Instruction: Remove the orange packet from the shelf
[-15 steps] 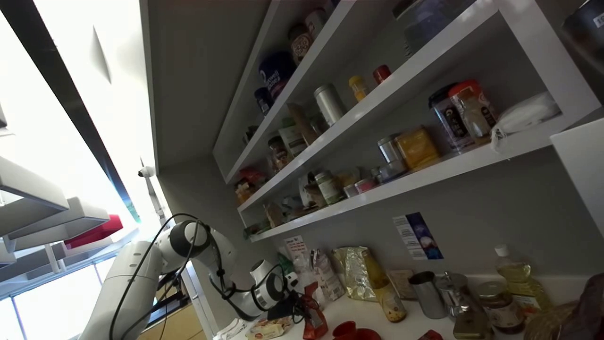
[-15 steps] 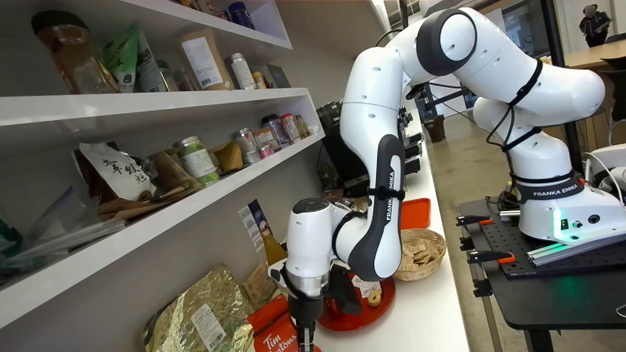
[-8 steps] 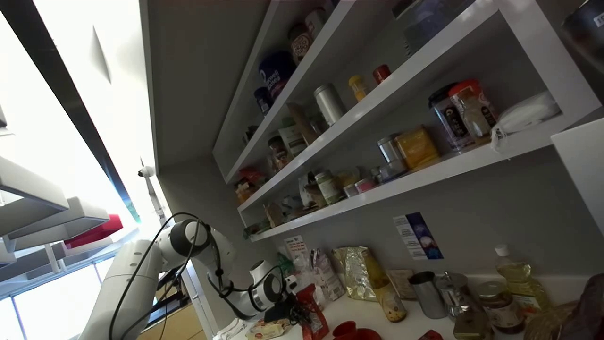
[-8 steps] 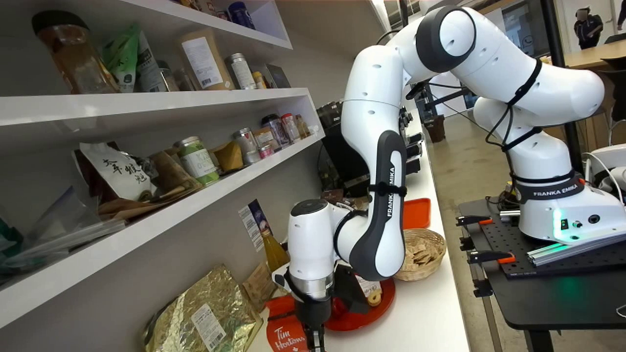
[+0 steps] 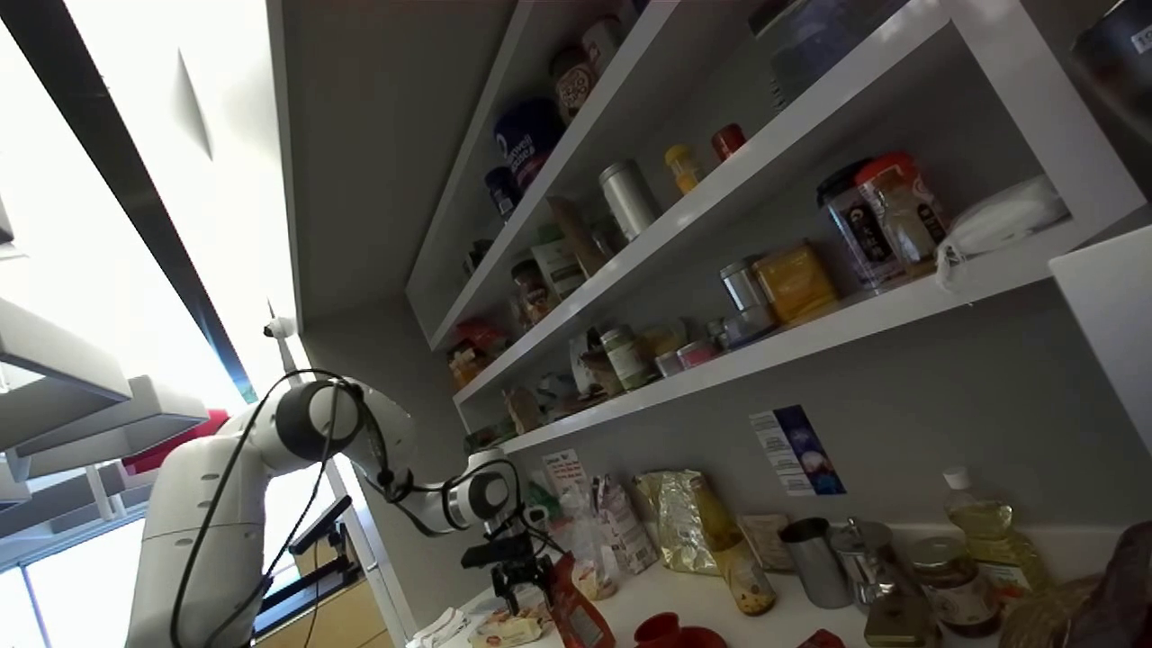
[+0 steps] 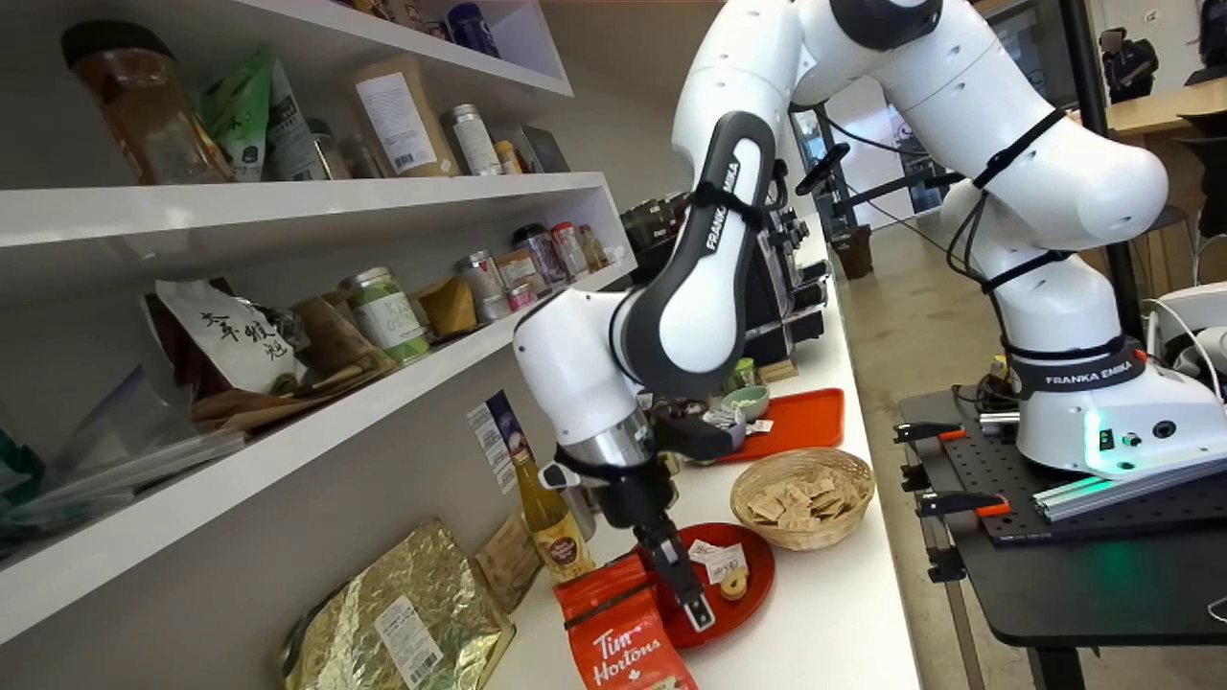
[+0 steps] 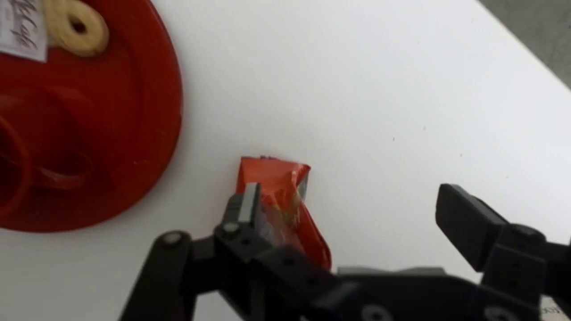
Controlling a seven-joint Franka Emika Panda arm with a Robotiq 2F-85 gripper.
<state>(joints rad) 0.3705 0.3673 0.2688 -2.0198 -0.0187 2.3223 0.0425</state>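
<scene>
The orange packet [image 6: 623, 637], a glossy orange-red bag with white lettering, is on the white worktop [image 7: 334, 89], below the white shelf [image 6: 288, 448]. It also shows, leaning, in an exterior view [image 5: 580, 612]. In the wrist view my gripper [image 7: 352, 209] is open, its jaws wide apart with bare worktop between them. The left finger [image 7: 250, 205] covers part of the packet [image 7: 272, 174], which lies to that side; whether they touch I cannot tell. In an exterior view the gripper [image 6: 685, 594] hangs just beside the packet's upper part.
A red plate [image 7: 151, 89] with a red mug [image 7: 26, 147] sits close to the packet. A yellow bottle [image 6: 556, 537], a gold foil bag [image 6: 460, 575] and a wicker basket [image 6: 834, 522] stand near. Jars and bags line the shelves above.
My gripper has gone from shut to open and let go of the packet. The arm has lifted and drawn back, and the packet has shifted a little and tilted.
</scene>
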